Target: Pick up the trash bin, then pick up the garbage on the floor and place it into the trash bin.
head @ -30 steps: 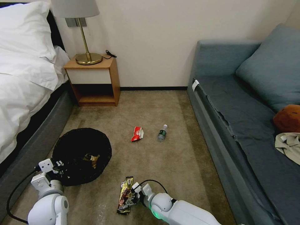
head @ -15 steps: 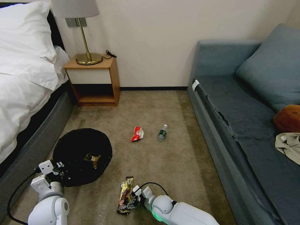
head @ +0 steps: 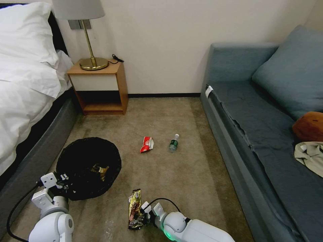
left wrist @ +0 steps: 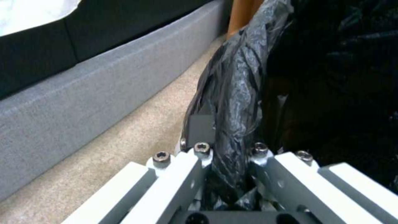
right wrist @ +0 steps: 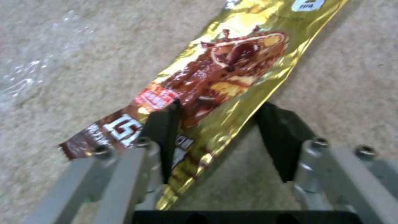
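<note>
The trash bin [head: 88,158], lined with a black bag, stands on the floor [head: 175,181] at my near left, with a crumpled brown piece [head: 101,169] inside. My left gripper [head: 63,177] is shut on the bin's bag-covered rim [left wrist: 236,102], pinched between its fingers [left wrist: 202,146]. The long yellow-brown snack wrapper [head: 135,207] lies flat on the carpet. My right gripper [head: 144,215] is down at it and open, its black fingers [right wrist: 164,133] straddling the wrapper [right wrist: 232,62]. Farther out lie a red-white wrapper [head: 147,144] and a small clear bottle [head: 173,142].
A bed [head: 23,101] with a grey base runs along the left, close beside the bin. A wooden nightstand [head: 101,87] with a brass lamp stands at the back wall. A blue-grey sofa [head: 262,127] lines the right side.
My right gripper has drawn back slightly along the snack wrapper toward its near end. The left gripper still holds the bin's rim. The head camera has shifted slightly.
</note>
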You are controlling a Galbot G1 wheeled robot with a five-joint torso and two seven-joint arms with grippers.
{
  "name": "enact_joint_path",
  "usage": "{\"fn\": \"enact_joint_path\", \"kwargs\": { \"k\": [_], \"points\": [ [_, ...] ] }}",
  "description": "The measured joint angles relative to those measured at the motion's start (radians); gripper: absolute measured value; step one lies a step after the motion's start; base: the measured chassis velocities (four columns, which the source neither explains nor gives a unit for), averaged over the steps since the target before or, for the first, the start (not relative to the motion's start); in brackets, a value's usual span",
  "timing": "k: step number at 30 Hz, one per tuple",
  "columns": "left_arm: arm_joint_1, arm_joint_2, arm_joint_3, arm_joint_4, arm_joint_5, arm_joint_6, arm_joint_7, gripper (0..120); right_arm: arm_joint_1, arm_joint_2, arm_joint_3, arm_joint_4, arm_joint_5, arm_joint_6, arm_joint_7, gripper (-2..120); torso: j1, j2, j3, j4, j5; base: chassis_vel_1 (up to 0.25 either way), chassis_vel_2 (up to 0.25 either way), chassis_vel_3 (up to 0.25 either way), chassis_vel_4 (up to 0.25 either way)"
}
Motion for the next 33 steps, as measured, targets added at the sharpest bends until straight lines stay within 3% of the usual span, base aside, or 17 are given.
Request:
{"fn": "enact_joint_path", "kwargs": {
  "k": [3,7,12,27,33],
  "points": [
    [0.000,0.000,-0.001,0.000,0.000,0.000,0.000,2,0.000,-0.002,-0.002,0.005,0.002,-0.002,-0.001,37,0.000,0.000,0.000,-0.0001,0.0000,0.000,0.000,0.000,0.000],
    [-0.002,0.000,-0.001,-0.001,-0.001,-0.001,0.000,2,-0.001,-0.004,-0.004,0.015,0.003,-0.004,-0.003,15,0.000,0.000,0.000,-0.0002,-0.0001,0.000,0.000,0.000,0.000],
    [-0.002,0.001,0.001,-0.005,-0.001,-0.001,0.000,2,0.000,-0.010,-0.001,0.032,0.004,-0.003,-0.004,1,0.000,0.000,0.000,-0.0003,-0.0002,0.000,0.000,0.000,0.000],
    [0.022,0.001,0.001,-0.028,-0.004,-0.002,0.002,2,0.040,-0.073,0.064,0.113,0.021,0.000,0.005,0,0.000,0.000,0.000,-0.0004,-0.0002,0.000,0.000,0.000,0.000],
    [0.029,0.001,-0.003,-0.031,-0.014,-0.002,0.004,2,0.075,-0.150,0.139,0.162,0.052,0.002,0.006,0,0.000,0.000,0.000,-0.0004,-0.0001,0.000,0.000,0.000,0.000]
  ]
}}
